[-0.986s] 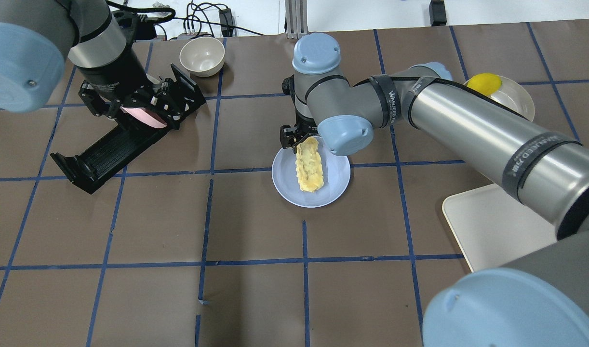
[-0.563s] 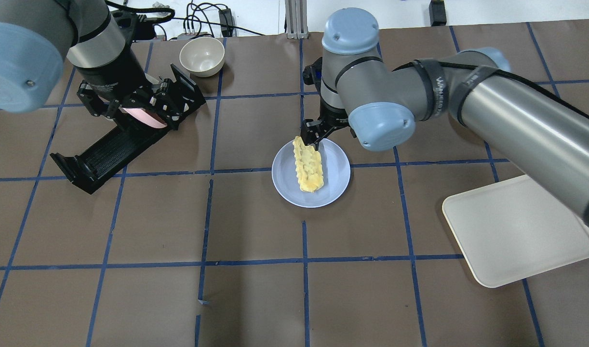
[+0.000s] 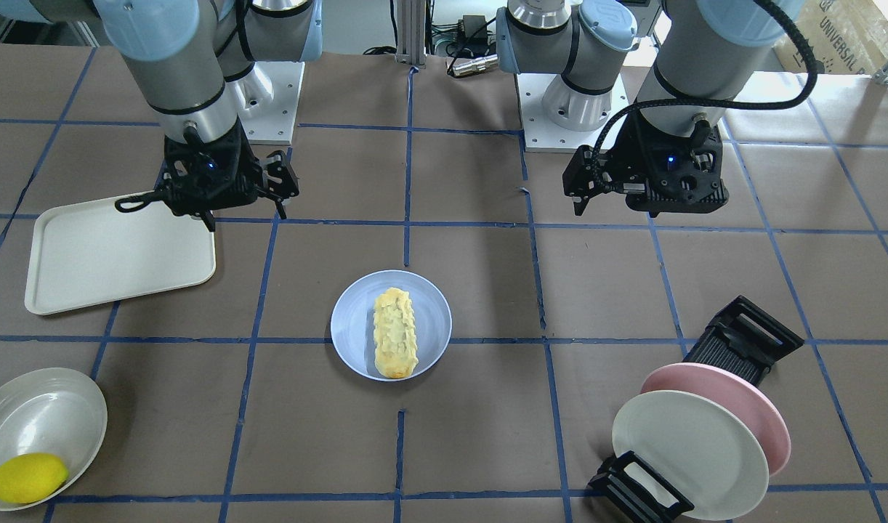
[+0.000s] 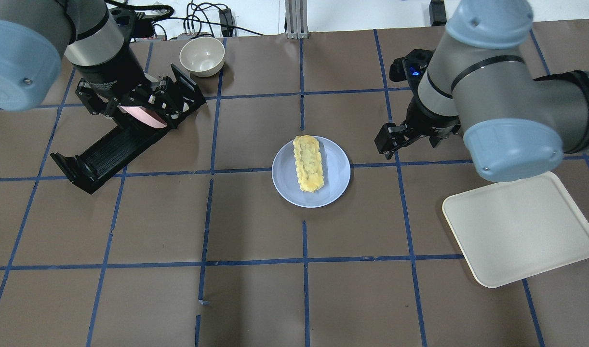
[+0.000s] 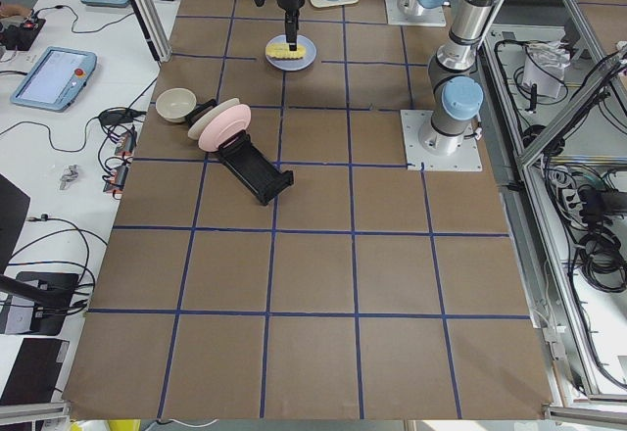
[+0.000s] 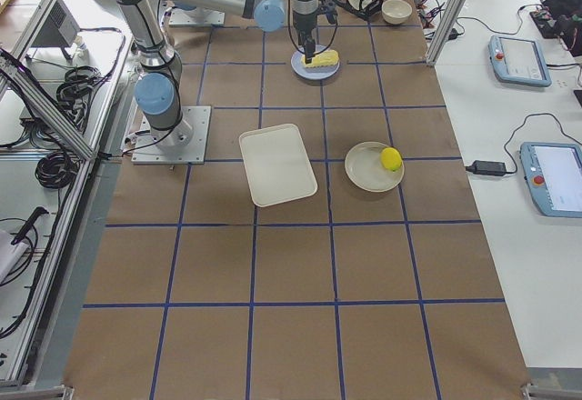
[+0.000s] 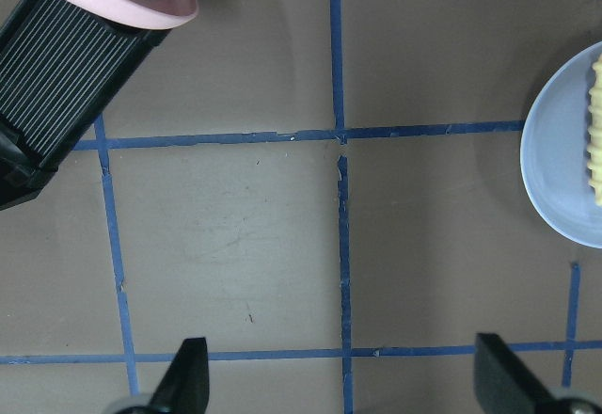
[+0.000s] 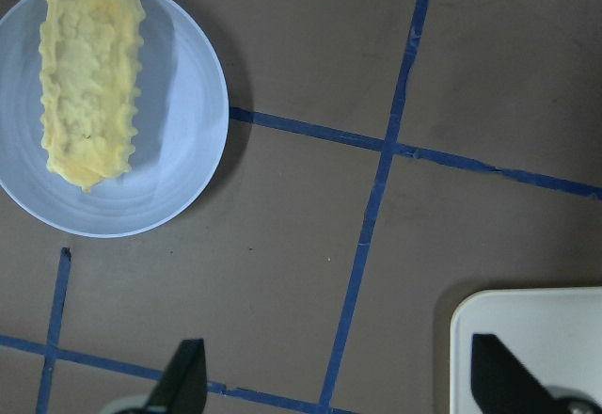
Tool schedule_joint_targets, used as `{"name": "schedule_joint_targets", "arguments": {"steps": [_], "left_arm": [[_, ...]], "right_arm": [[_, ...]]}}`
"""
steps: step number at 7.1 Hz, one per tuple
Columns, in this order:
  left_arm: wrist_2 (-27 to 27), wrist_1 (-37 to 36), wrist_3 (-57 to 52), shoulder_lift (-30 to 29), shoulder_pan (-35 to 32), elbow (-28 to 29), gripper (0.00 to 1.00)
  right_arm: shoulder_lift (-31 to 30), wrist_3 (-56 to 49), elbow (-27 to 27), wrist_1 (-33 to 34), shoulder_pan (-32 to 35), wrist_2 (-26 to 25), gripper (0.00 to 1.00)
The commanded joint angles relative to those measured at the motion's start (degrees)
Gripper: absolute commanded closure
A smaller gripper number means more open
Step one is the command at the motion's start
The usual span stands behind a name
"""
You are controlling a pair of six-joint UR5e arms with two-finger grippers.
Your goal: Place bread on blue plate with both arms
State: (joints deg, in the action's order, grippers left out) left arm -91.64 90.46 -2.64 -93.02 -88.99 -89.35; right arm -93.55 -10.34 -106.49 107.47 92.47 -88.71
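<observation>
bread [image 4: 310, 164] on blue plate [image 4: 336, 184] | around — tray [image 4: 516, 229], lemon [image 3: 28, 477], rack [image 4: 109, 150], well apart

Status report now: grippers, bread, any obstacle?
Left gripper open, right gripper open, both empty. Bread lies on blue plate. Nothing blocks the plate.

We see a pale yellow bread [image 4: 309, 163] with golden-brown ends and a bumpy top, a pale blue plate [image 4: 335, 180], and a brown table [image 4: 256, 221] gridded with blue tape lines. We also note a bright yellow lemon [image 3: 27, 477], a cream-white dish [image 3: 37, 414], a cream tray [image 4: 516, 231], a pink plate [image 3: 749, 396], a white plate [image 3: 680, 454] and a black ribbed rack [image 4: 109, 149]
</observation>
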Motion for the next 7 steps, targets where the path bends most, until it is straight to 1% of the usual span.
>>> {"name": "schedule_joint_targets", "arguments": {"steps": [1, 3, 7], "left_arm": [[-0.12, 2.16, 0.00, -1.45, 0.21, 2.85, 0.00], [-0.12, 2.17, 0.00, -1.64, 0.39, 2.78, 0.00], [-0.03, 2.09, 0.00, -1.64, 0.57, 2.78, 0.00]], "right_arm": [[-5.49, -0.30, -0.03, -1.74, -0.54, 0.29, 0.00], [-7.17, -0.12, 0.49, -1.83, -0.10, 0.99, 0.00], [-6.91, -0.39, -0.56, -1.83, -0.10, 0.82, 0.00]]}}
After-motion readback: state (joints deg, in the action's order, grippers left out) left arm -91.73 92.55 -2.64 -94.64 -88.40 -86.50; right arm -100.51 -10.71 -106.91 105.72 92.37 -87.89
